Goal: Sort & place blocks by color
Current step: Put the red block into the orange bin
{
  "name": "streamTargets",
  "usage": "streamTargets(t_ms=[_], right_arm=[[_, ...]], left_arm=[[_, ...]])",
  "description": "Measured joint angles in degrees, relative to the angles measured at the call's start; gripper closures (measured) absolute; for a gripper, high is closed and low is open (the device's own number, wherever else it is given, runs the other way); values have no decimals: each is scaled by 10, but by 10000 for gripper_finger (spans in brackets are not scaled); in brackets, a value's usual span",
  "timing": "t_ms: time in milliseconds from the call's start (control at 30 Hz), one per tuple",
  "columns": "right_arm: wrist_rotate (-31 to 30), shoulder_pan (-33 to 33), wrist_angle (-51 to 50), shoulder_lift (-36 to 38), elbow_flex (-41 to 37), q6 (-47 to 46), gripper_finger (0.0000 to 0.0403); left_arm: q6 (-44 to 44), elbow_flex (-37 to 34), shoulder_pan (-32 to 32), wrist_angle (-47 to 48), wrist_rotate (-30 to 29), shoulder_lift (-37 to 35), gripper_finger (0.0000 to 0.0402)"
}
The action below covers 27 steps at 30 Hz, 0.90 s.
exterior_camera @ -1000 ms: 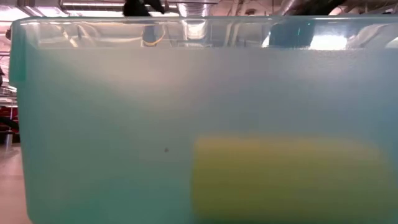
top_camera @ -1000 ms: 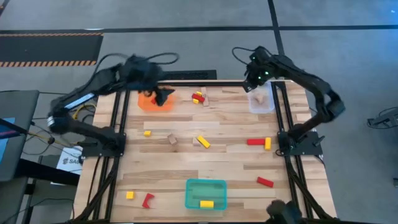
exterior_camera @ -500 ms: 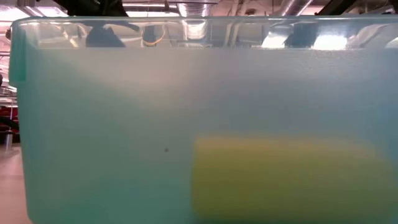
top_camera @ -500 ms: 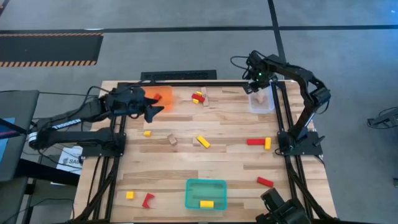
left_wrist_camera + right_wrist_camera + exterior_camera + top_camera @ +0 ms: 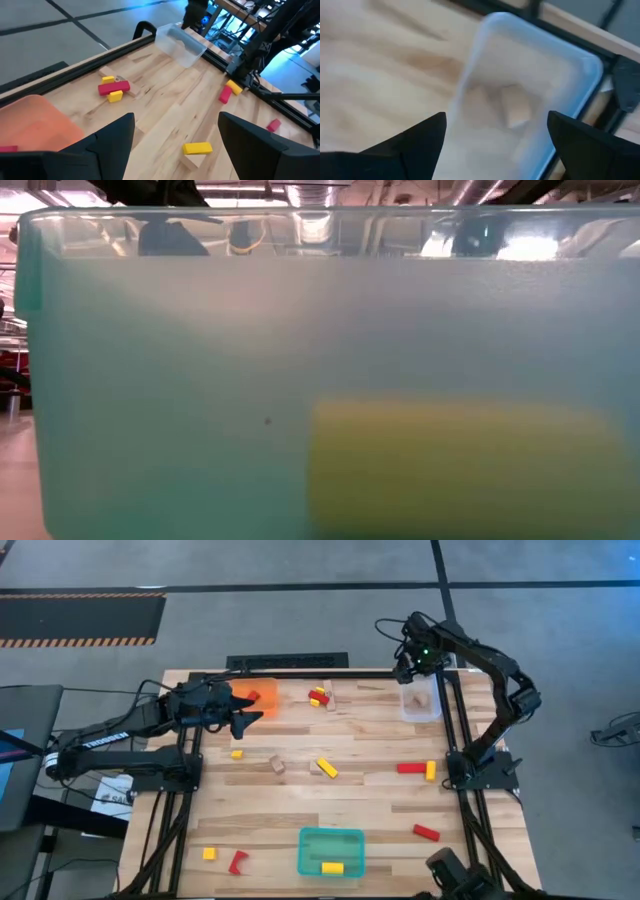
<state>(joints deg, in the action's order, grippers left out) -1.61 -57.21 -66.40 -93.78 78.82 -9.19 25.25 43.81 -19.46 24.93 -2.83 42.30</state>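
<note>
Both of your arms had shifted within the second; your left arm had swung off the orange tray (image 5: 243, 700) and dropped low along the table's left side, and your right arm had lowered a little above the clear tray (image 5: 421, 703) at the far right corner; that read to me as two deliveries just finished, red into orange and wood into clear.

Largest first: the table (image 5: 350, 795) carried three trays; the teal tray (image 5: 331, 850) sat at the near edge with one yellow block (image 5: 332, 867) inside, filling the low view; the orange tray held a red block (image 5: 251, 696); the clear tray held a pale wooden block (image 5: 514, 106), lying free on its floor.

Your left gripper (image 5: 245, 715) hung just beside the orange tray's near edge, fingers (image 5: 107, 142) spread wide with nothing between them; your right gripper (image 5: 408, 675) hovered over the clear tray, its jaws parted wide and empty, the wooden block below them and apart.

Loose blocks were scattered across the table: a red and yellow cluster (image 5: 319, 696) at the far middle, a yellow block on a wooden one (image 5: 325, 768) at the centre, a red and yellow pair (image 5: 417, 769) to the right, a red block (image 5: 426, 832) nearer, and small yellow and red pieces (image 5: 225, 858) at the near left; by my judgement most of the sorting was still ahead of you.
</note>
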Motion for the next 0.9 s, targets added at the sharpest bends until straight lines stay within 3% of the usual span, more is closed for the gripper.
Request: streamTargets(t_ms=[100,300,633,767,900], right_arm=[[44,34,-21,32,3,11,40],[54,136,-63,70,-11,15,46],[76,368,-81,104,-99,91,47],[63,430,-48,110,-175,92,47],[-5,458,19,110,-252,92,47]], left_arm=[[-9,0,0,0,0,0,127],[-36,0,0,16,0,0,127],[-51,0,0,62,-3,0,127],[-59,0,0,63,-4,0,127],[-72,0,0,60,-7,0,127]])
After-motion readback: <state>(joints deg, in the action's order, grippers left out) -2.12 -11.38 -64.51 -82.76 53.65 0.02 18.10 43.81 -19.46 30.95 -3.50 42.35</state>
